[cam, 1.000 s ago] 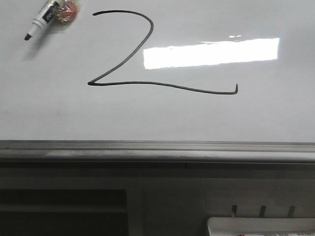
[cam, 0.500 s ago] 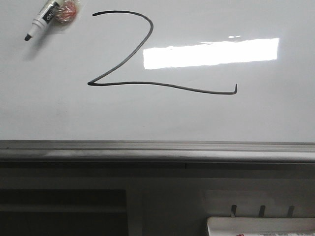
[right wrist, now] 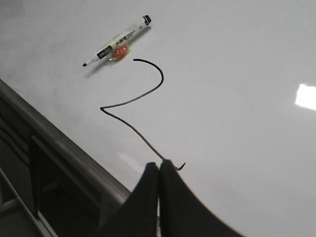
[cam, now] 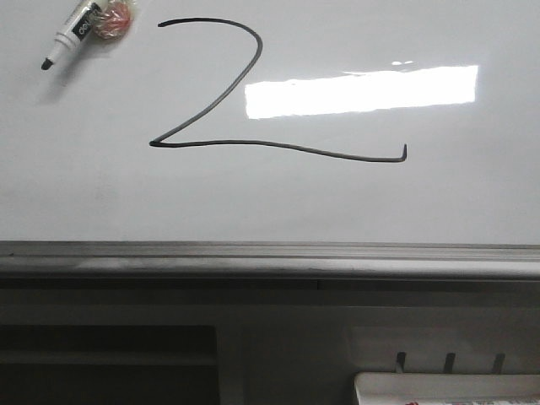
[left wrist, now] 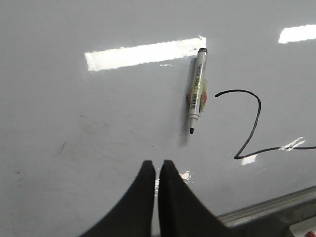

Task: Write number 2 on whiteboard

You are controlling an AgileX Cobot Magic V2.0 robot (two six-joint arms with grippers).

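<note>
A black hand-drawn number 2 (cam: 228,93) stands on the glossy whiteboard (cam: 472,194); it also shows in the left wrist view (left wrist: 254,126) and the right wrist view (right wrist: 148,96). A white marker (cam: 74,32) with a black tip and an orange-red tape wrap lies loose on the board, up and to the left of the figure, and shows in both wrist views (left wrist: 197,96) (right wrist: 118,45). My left gripper (left wrist: 157,165) is shut and empty, above the board short of the marker. My right gripper (right wrist: 159,165) is shut and empty, over the figure's upturned end. Neither gripper shows in the front view.
The board's grey metal frame edge (cam: 270,257) runs along its near side. Below it is a dark shelf opening (cam: 105,363) and, at the lower right, a small white tray (cam: 447,390). A bright rectangular light reflection (cam: 363,90) lies on the board.
</note>
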